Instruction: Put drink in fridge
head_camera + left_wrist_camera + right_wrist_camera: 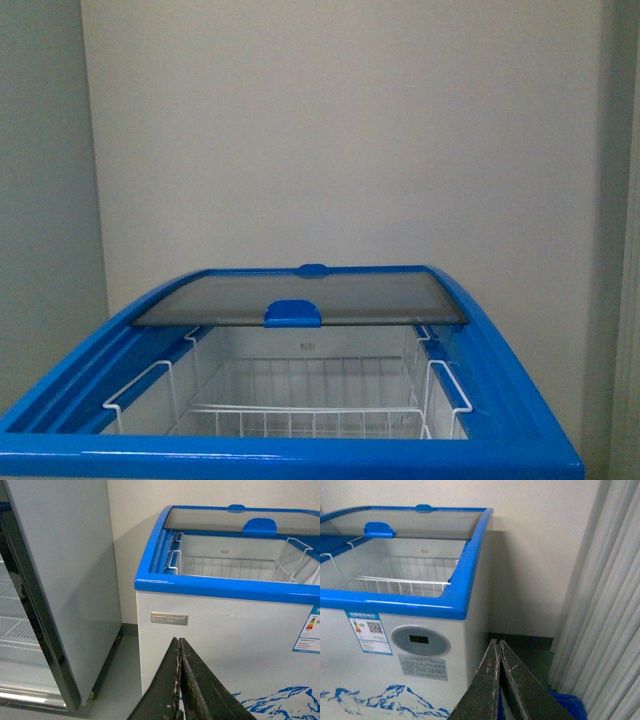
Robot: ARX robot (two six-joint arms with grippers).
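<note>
Closest to your front camera runs the blue rim of the fridge, with its sliding glass lid pushed to the back so that the near half of the chest stands open, which is what you need for lowering something in from above. Inside, a white wire basket hangs under the rim and looks empty. Both arms hang low in front of the cabinet rather than over the opening: the left gripper has its fingers pressed together with nothing between them, and the right gripper is clenched the same way, also empty. You will not find the drink in any of the three views, so I cannot tell you where it is. Beside the fridge on your left stands a tall glass-door cabinet; a curtain hangs on your right.
</note>
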